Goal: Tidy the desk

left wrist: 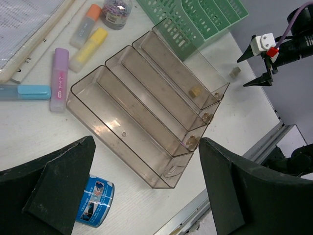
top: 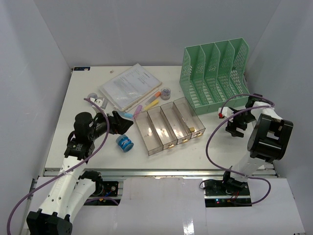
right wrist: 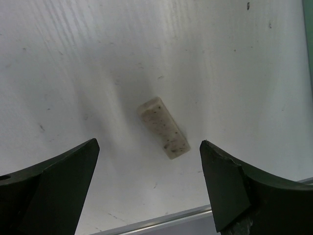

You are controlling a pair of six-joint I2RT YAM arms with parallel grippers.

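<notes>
The white desk [top: 195, 152] holds a clear four-compartment tray [top: 168, 127] in the middle. My left gripper [top: 126, 123] hovers open just left of the tray [left wrist: 132, 103], with nothing between its fingers. A blue jar lies by its left finger. My right gripper [top: 230, 125] stands open low over the desk, right of the tray. In the right wrist view a beige speckled eraser [right wrist: 163, 128] lies flat on the desk between the wide-open jaws of that gripper [right wrist: 149, 143], touching neither finger.
A mint-green mesh rack [top: 215, 76] stands at the back right. A stack of papers [top: 131, 85] lies at the back left. Orange [left wrist: 85, 24], yellow [left wrist: 88, 49], purple [left wrist: 58, 78] and blue [left wrist: 29, 91] markers and a small jar [left wrist: 116, 10] lie behind the tray. A metal rail [top: 161, 171] edges the front.
</notes>
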